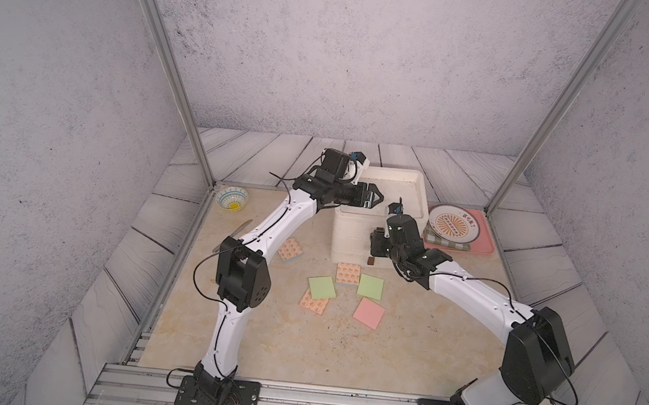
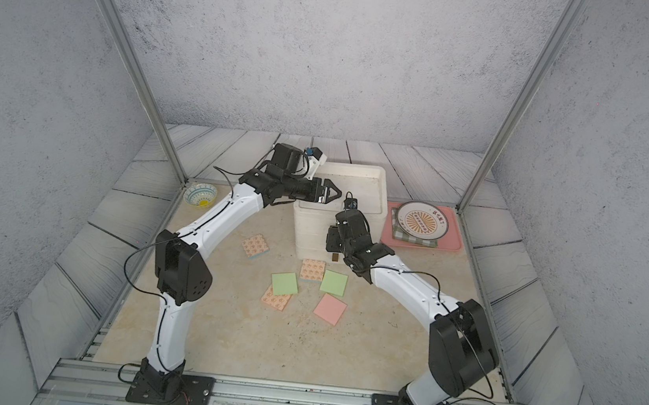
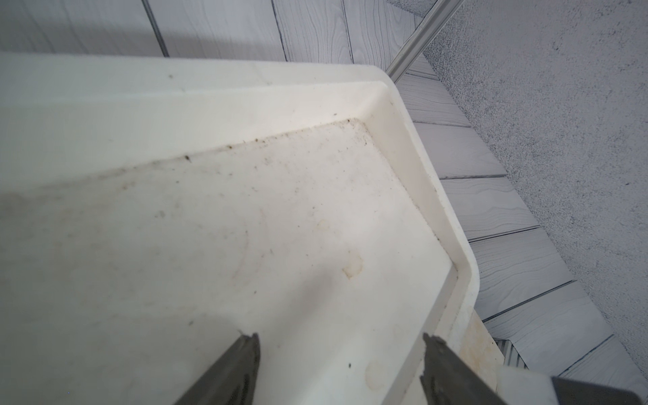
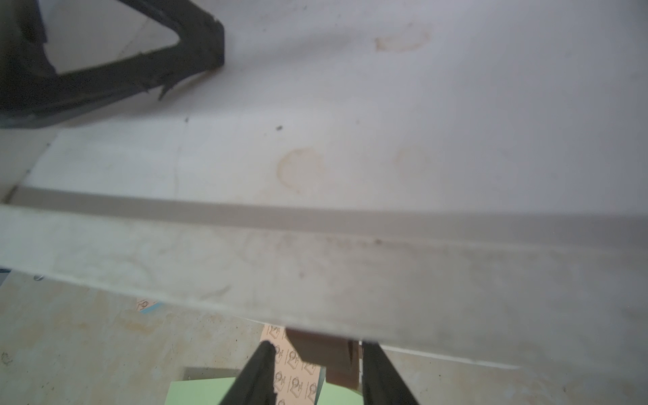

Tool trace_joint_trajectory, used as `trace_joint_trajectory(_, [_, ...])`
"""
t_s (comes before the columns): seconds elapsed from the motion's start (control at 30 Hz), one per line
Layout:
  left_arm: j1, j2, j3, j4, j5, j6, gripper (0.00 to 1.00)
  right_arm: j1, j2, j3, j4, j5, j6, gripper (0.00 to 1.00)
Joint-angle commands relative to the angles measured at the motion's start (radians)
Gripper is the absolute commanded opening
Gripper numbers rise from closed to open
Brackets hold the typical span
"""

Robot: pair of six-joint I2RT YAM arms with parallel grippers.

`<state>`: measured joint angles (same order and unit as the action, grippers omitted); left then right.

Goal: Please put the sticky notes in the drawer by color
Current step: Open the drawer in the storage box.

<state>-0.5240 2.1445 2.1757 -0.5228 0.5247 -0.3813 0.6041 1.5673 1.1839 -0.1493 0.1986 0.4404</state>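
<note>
Beige tabletop (image 1: 401,355) holds all six sticky notes (image 1: 321,287), loose in front and to the left of the right gripper (image 4: 315,345); none is sorted yet. Its jaws bracket the drawer (image 1: 352,235) by its brown tab (image 4: 326,354); whether they pinch it is unclear. Left gripper (image 3: 340,336) hangs wide and empty above the recessed top (image 3: 245,228).

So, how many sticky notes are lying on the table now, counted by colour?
Orange-patterned sticky notes: 3
Light green sticky notes: 2
Pink sticky note: 1
Total: 6
</note>
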Motion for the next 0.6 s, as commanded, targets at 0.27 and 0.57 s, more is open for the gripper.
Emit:
trace_joint_trajectory(0.27, [0.032,0.017,-0.058,-0.217,-0.03,0.016,0.79,-0.003,-0.015,0.031,0.074,0.059,-0.035,0.32])
trace_joint_trajectory(0.57, [0.046,0.026,-0.06,-0.222,-0.018,0.015,0.79,-0.002,-0.029,0.014,0.07,0.05,-0.029,0.0])
